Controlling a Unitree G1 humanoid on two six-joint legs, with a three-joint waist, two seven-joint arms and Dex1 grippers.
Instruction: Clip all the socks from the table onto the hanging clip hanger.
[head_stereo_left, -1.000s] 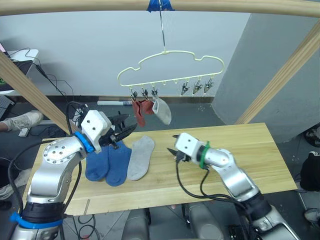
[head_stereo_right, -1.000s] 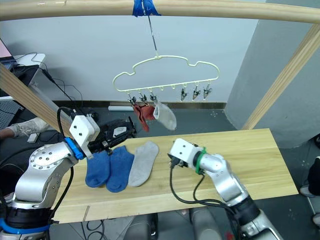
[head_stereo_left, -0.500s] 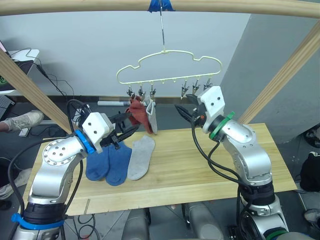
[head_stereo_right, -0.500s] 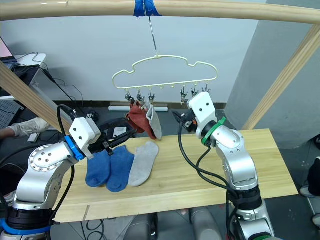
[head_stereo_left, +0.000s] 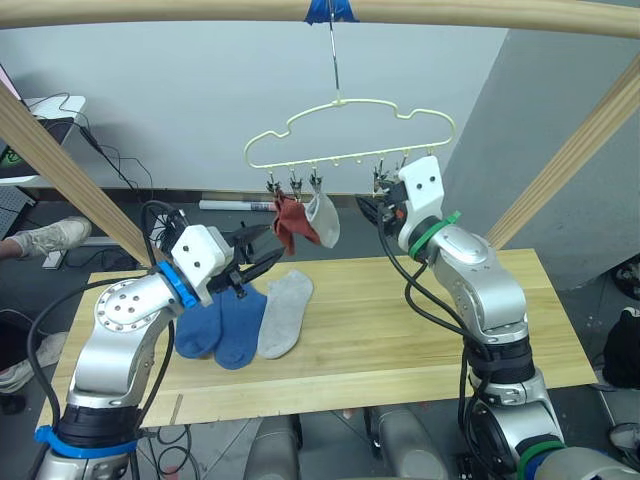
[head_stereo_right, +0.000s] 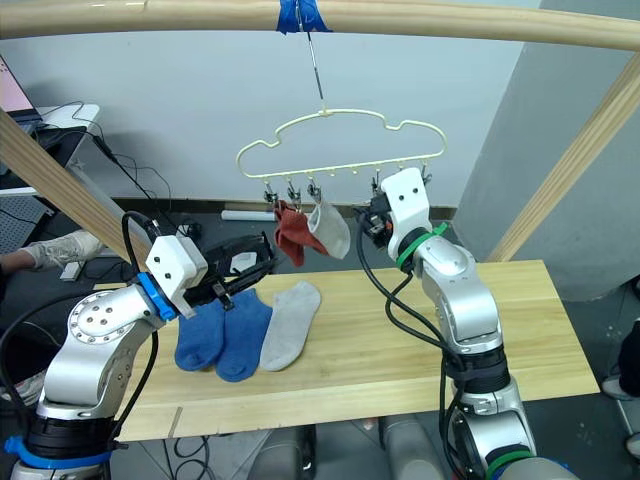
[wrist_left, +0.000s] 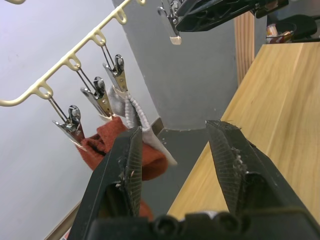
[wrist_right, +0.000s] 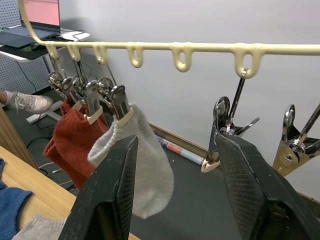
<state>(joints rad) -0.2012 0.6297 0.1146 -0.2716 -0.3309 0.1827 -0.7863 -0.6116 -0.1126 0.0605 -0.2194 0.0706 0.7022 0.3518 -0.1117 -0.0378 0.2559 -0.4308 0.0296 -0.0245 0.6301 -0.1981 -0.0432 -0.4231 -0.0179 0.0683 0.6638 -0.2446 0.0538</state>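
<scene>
Roughly half done, I judge: two rust-red socks (head_stereo_left: 289, 222) and one grey sock (head_stereo_left: 325, 220) hang on the clip hanger (head_stereo_left: 350, 135), upper centre. Two blue socks (head_stereo_left: 222, 322) and another grey sock (head_stereo_left: 284, 314) lie on the bench (head_stereo_left: 420, 320), lower left. Both the left pincer (head_stereo_left: 262, 262) and right pincer (head_stereo_left: 375, 210) are spread, empty.

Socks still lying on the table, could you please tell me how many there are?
3: two blue socks side by side and one grey sock beside them, all flat on the table.
</scene>
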